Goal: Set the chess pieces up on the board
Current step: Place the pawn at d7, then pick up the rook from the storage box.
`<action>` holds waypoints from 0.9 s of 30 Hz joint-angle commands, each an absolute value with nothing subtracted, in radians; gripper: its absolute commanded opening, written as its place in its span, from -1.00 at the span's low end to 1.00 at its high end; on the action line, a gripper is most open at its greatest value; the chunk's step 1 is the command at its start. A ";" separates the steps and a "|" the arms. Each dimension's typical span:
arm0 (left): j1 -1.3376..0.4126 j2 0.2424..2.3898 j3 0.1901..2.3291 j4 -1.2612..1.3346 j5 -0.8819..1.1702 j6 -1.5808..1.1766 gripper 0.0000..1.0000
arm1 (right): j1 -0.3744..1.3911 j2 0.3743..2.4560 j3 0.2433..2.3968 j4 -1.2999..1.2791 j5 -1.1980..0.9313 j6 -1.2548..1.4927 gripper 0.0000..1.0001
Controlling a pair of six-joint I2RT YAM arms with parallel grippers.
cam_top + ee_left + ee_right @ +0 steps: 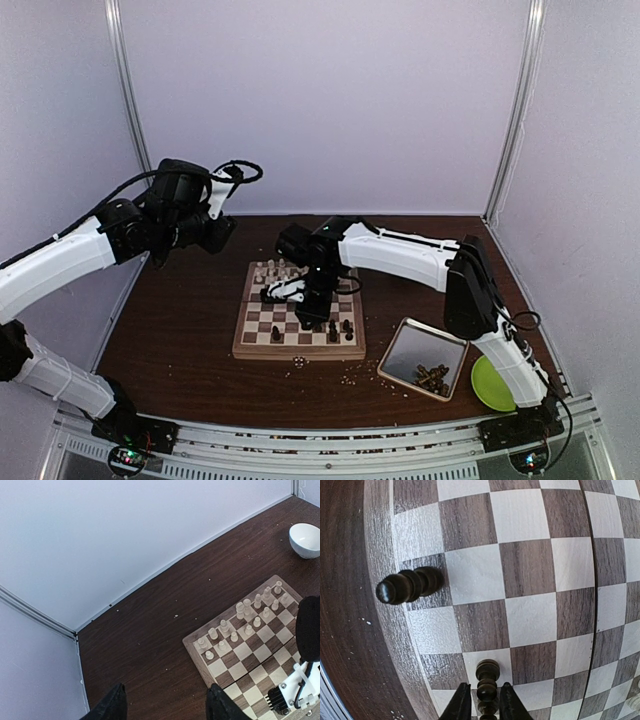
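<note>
Pinching a dark chess piece [487, 682] in right claw [482, 707] at a square one in from the rim-side row of the board [530, 570], long axis on the 12–6 line, neighbour piece [407, 586] at 10 o'clock; left claw [167, 707] spread, farther off over counter [150, 645]

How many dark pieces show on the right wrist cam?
2. One dark piece stands on a dark square by the board's edge; the second dark piece sits between the right gripper's fingers. Others may lie outside this view.

Pale walls [320, 100] and metal corner posts [515, 110] enclose a dark wooden table [180, 320].
</note>
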State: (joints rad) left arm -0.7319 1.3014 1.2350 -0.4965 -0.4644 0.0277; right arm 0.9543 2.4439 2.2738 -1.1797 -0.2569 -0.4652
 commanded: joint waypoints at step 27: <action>-0.726 1.287 1.223 -0.459 -0.198 0.062 0.05 | 0.673 1.622 1.369 -0.991 -0.392 -0.512 -0.41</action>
